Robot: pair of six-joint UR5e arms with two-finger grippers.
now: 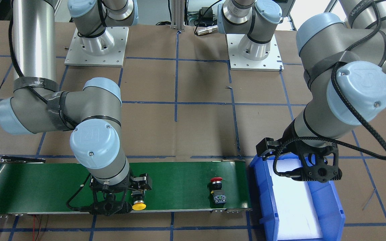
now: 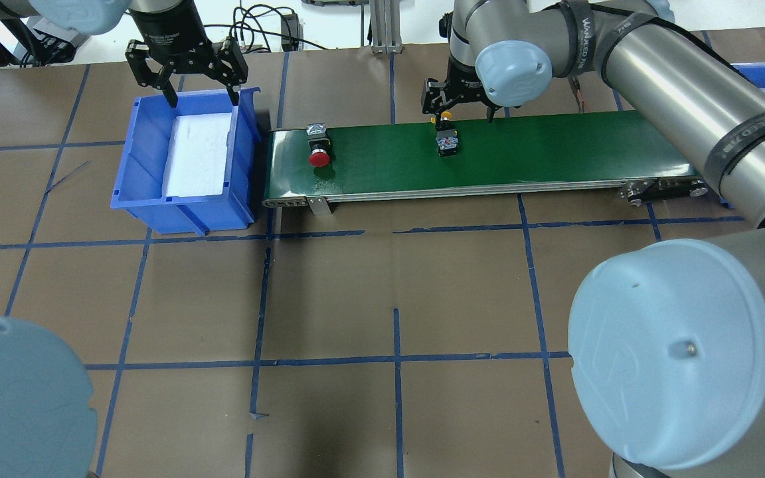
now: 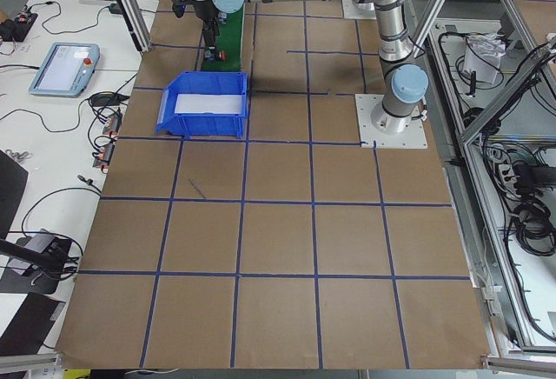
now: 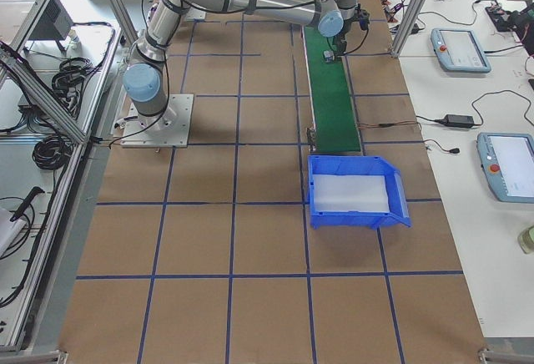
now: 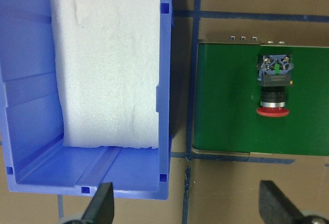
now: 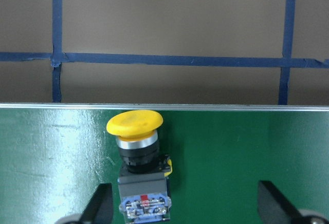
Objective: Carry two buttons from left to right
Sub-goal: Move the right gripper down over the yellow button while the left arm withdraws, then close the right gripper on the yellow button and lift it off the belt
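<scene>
Left end effector [image 2: 203, 101] hangs spread open above the blue bin [image 2: 143, 166]. Right end effector [image 6: 186, 206], fingers apart, hovers over the yellow button [image 6: 136, 147].

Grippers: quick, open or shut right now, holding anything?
Left gripper: open, empty, over the blue bin.
Right gripper: open, empty; the yellow button lies ungripped on the green conveyor belt.

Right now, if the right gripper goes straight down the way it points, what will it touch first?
Probably the yellow button, lying on the green belt between the open fingers of the right gripper, off-centre, near one of them. That finger may catch its grey block before the belt; depth is unclear.
</scene>
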